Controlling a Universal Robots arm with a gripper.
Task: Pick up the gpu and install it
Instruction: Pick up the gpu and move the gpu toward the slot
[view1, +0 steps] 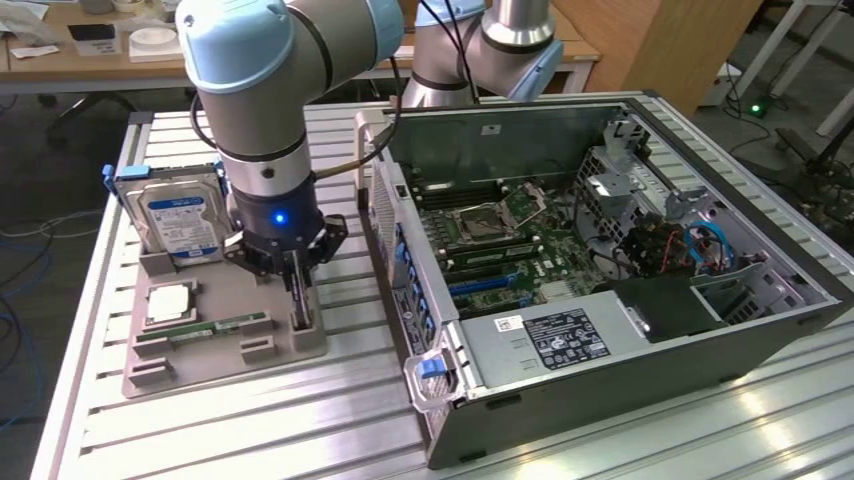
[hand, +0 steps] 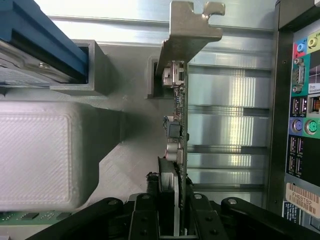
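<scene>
- Computer case rear panel (hand: 300, 100): white label beside the ports, reads "Pro"; the rest is cut off.
- Same panel, tan sticker (hand: 302, 199): a line of capitals and digits, not surely legible.
- Power supply (view1: 561, 340): black label with white print and a white barcode sticker (view1: 511, 323), too small to read.
- Hard drive (view1: 180, 225), at a corner of the grey tray (view1: 214, 355): blue-and-white label, print too small.
- The gpu (hand: 181, 105): board print too small to read.

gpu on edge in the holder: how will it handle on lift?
Probably stiff: the gpu is a thin board with a metal bracket. That bracket end may weigh it down, tilting it. Small exposed components suggest fragile.
</scene>
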